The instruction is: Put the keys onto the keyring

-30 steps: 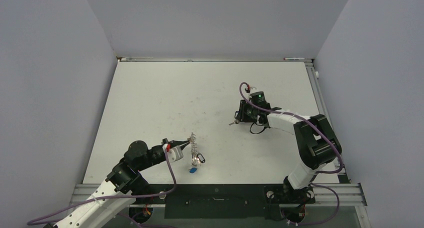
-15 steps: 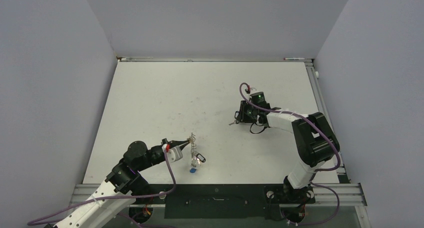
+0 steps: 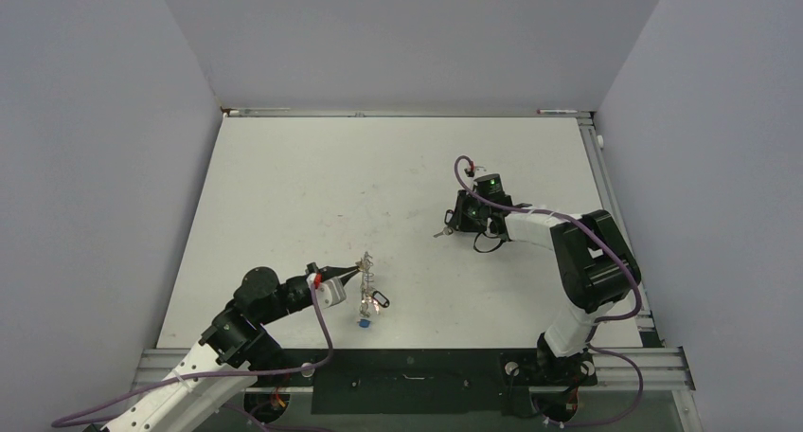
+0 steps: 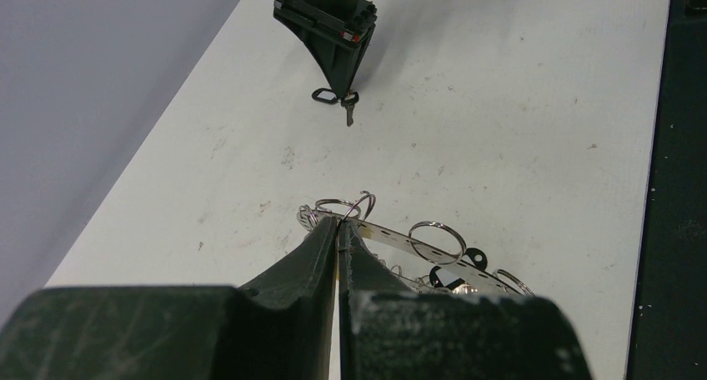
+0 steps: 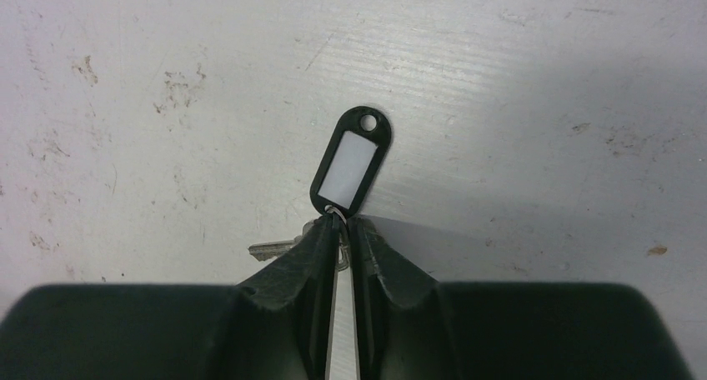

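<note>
My left gripper [image 3: 353, 273] is shut on the rim of the keyring [image 3: 365, 264] and holds it on edge well above the table's near left. In the left wrist view the keyring [image 4: 398, 234] is a flat silvery band with wire loops [image 4: 437, 240], and my left gripper [image 4: 340, 222] pinches it. A black-tagged key [image 3: 379, 299] and a blue-tagged key [image 3: 363, 324] hang from it. My right gripper [image 3: 452, 226] is at table level right of centre. In the right wrist view my right gripper [image 5: 342, 227] is shut on the small ring of a key [image 5: 272, 249] with a black tag [image 5: 352, 160].
A black cable loop [image 3: 488, 243] lies by the right wrist. Grey walls close in the table on the left, back and right. A black rail [image 3: 407, 377] runs along the near edge. The right gripper with its key also shows in the left wrist view [image 4: 333, 55].
</note>
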You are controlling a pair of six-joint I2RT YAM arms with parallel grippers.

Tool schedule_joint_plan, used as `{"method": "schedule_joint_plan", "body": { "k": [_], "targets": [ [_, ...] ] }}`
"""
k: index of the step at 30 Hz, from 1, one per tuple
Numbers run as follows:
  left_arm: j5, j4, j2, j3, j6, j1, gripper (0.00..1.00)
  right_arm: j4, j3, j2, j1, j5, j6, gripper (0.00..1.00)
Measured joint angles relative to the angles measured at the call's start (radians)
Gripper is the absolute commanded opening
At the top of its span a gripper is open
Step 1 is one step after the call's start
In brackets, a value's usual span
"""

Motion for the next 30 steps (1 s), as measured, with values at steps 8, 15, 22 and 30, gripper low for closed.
{"method": "schedule_joint_plan", "body": {
  "k": [8, 15, 22, 30],
  "targets": [
    [0.000, 0.000, 0.000, 0.000, 0.000, 0.000, 0.00, 0.004, 0.000, 0.000, 0.000, -0.008, 0.002, 0.05],
    [0.002, 0.001, 0.001, 0.000, -0.010, 0.003, 0.00, 0.005, 0.000, 0.000, 0.000, -0.010, 0.002, 0.05],
    [-0.001, 0.002, 0.027, 0.000, -0.061, 0.014, 0.00, 0.002, 0.000, -0.008, 0.003, -0.008, -0.002, 0.05],
    [0.006, 0.018, 0.027, 0.000, -0.084, 0.016, 0.00, -0.026, 0.000, -0.113, 0.046, 0.004, -0.028, 0.05]
  ]
}}
